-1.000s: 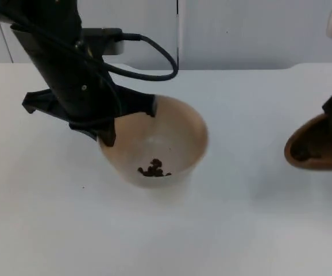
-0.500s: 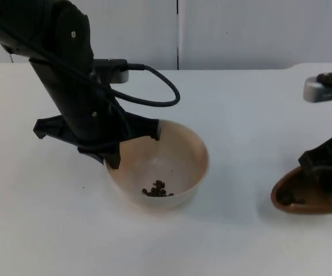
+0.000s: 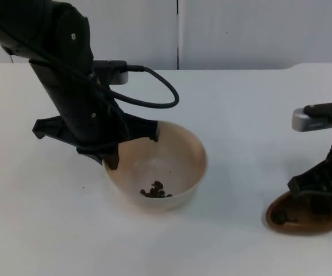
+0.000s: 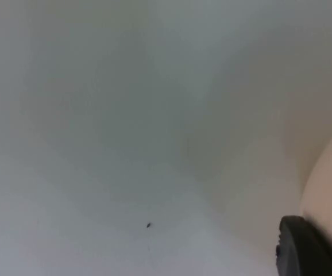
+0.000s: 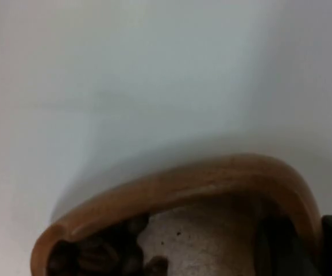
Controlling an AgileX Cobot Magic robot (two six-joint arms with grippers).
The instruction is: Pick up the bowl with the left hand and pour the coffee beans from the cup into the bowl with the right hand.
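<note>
Spanning white table [image 3: 235, 115], grey partition wall [image 3: 258, 31]

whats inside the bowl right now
A small heap of coffee beans lies at the bottom of the bowl. The left gripper grips its rim and covers part of the inside wall, so what lies there cannot be seen.

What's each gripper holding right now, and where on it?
Left gripper holds the bowl by its near-left rim. Right gripper holds the cup by its rim.
</note>
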